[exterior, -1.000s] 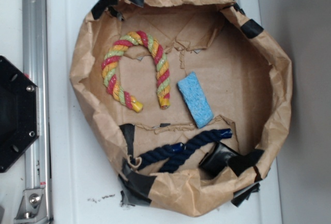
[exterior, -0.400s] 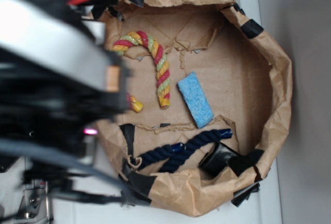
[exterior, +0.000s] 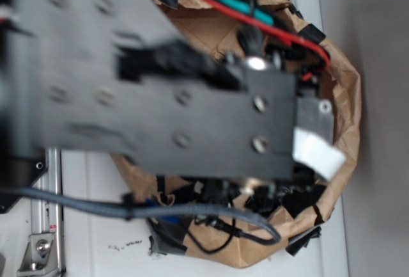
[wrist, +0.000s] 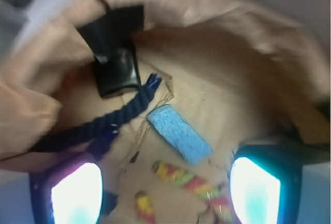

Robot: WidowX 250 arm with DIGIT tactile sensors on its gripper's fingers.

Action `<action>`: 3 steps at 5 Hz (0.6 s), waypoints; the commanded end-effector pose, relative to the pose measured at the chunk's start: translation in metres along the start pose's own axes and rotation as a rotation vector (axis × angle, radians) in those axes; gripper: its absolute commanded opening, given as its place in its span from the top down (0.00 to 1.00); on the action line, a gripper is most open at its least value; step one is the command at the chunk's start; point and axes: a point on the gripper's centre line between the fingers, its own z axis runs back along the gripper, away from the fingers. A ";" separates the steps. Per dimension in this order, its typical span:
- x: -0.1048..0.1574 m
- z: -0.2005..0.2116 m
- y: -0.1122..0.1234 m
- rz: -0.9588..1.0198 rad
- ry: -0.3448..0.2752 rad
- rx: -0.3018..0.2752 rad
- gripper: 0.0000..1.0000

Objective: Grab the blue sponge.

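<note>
We hover over the paper bag [exterior: 348,98], our fingers [wrist: 164,182] spread wide and empty, their glowing pads [wrist: 76,193] at the bottom of the wrist view. The blue sponge [wrist: 178,133] lies flat on the bag floor between them and ahead, untouched. The navy rope [wrist: 103,123] ends just beside the sponge's far corner, and the striped rope [wrist: 189,181] lies just on its near side. If we descend off-centre, we judge a finger could snag either rope, or the crumpled bag wall.
</note>
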 end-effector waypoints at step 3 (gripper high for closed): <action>0.003 -0.094 0.008 -0.134 0.024 -0.074 0.00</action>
